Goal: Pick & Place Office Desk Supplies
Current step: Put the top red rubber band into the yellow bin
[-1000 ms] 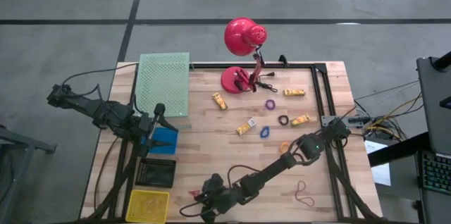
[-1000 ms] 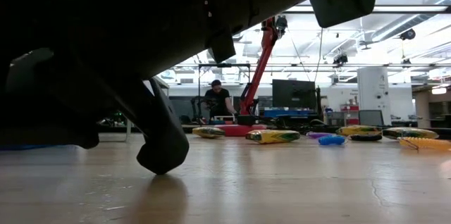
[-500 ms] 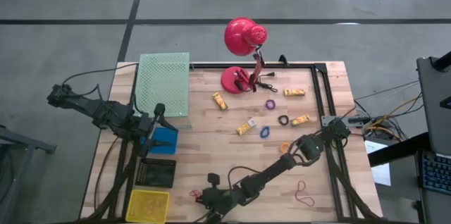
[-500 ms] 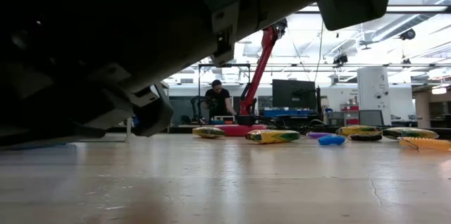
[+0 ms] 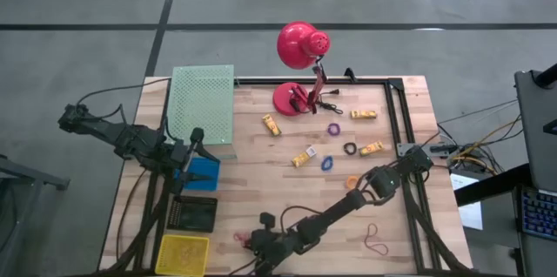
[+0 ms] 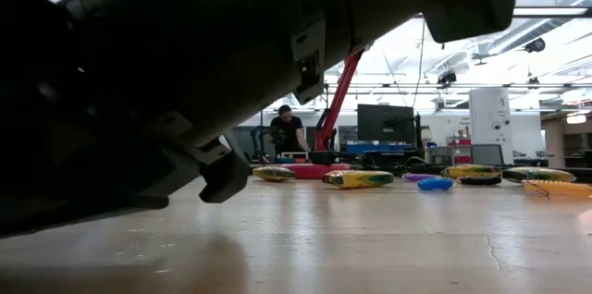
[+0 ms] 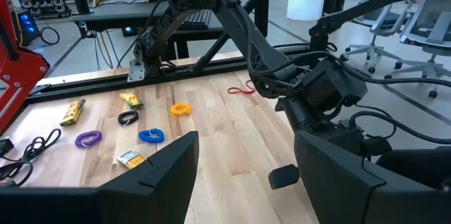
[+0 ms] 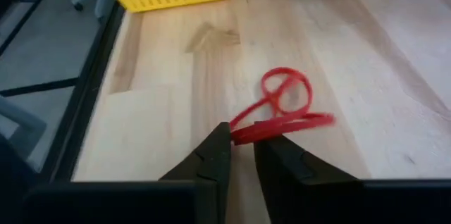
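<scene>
A thin red rubber band (image 8: pixel 282 108) lies flat on the wood near the table's front edge, left of centre (image 5: pixel 239 238). My right gripper (image 8: pixel 243 139) reaches low over the table toward it, its fingertips a little apart on either side of the band's near end. The other supplies lie on the far right part of the table: yellow pieces (image 5: pixel 271 124) (image 5: pixel 372 148), a purple ring (image 5: pixel 333 129), a black ring (image 5: pixel 350 148), a blue ring (image 5: pixel 327 163) and an orange ring (image 5: pixel 352 181). My left gripper (image 7: pixel 243 175) waits open above the table's left side (image 5: pixel 196 142). My right gripper comes slanting down from the table's right, with the band's near end (image 8: pixel 243 131) in the narrow gap between its fingertips. I cannot tell whether either finger touches it. The band lies slack on the table.
A yellow basket (image 5: pixel 184 253), a black tray (image 5: pixel 193 213) and a blue bin (image 5: pixel 202 172) stand along the left side, with a green mesh tray (image 5: pixel 202 103) behind them. A red desk lamp (image 5: pixel 300 46) stands at the far edge. One more band lies front right.
My right gripper has rolled about its own axis while staying in place. In the low view the dark finger that stood down on the table has swung up clear of the wood. The red band has stayed on the table.
</scene>
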`<state>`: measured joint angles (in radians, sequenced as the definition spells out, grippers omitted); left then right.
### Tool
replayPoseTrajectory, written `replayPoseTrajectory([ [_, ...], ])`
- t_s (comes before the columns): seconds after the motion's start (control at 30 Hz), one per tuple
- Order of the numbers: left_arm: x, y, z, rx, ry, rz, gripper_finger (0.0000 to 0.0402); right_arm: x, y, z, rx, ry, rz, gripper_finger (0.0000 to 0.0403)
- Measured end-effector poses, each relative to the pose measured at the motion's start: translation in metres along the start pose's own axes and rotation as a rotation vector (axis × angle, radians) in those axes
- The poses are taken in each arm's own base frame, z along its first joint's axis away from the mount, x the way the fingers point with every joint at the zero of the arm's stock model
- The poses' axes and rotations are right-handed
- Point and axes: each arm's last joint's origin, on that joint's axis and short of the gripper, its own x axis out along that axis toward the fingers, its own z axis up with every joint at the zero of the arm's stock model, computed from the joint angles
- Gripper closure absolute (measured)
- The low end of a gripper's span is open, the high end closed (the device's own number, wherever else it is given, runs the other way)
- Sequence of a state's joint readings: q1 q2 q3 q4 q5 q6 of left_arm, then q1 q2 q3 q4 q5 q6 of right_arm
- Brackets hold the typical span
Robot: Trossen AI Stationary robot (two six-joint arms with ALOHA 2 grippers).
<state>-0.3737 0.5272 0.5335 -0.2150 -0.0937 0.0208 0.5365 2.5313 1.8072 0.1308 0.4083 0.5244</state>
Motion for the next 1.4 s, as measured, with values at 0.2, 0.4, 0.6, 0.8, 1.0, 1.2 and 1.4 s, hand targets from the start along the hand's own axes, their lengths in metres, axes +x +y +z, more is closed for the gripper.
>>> replayPoseTrajectory([
  [0.2, 0.0000, 0.0000, 0.0000, 0.000, 0.000, 0.000, 0.0160, 0.0002, -0.0014, 0.0012, -0.005, -0.027, -0.040, 0.0275],
  [0.4, 0.0000, 0.0000, 0.0000, 0.000, 0.000, 0.000, 0.0162, 0.0001, -0.0014, 0.0011, -0.007, -0.026, -0.040, 0.0223],
  [0.6, 0.0000, 0.0000, 0.0000, 0.000, 0.000, 0.000, 0.0161, 0.0000, -0.0014, 0.0011, -0.010, -0.025, -0.040, 0.0200],
  [0.8, 0.0000, 0.0000, 0.0000, 0.000, 0.000, 0.000, 0.0161, 0.0000, -0.0010, 0.0011, 0.053, -0.020, -0.027, 0.0204],
  [1.0, 0.0000, 0.0000, 0.0000, 0.000, 0.000, 0.000, 0.0161, 0.0000, -0.0009, 0.0010, 0.106, -0.020, -0.025, 0.0211],
  [1.2, 0.0000, 0.0000, 0.0000, 0.000, 0.000, 0.000, 0.0161, -0.0005, -0.0002, 0.0013, 0.105, -0.013, -0.016, 0.0215],
  [1.4, 0.0000, -0.0001, 0.0000, 0.000, 0.000, -0.001, 0.0162, -0.0065, 0.0010, 0.0077, 0.094, 0.015, -0.009, 0.0226],
])
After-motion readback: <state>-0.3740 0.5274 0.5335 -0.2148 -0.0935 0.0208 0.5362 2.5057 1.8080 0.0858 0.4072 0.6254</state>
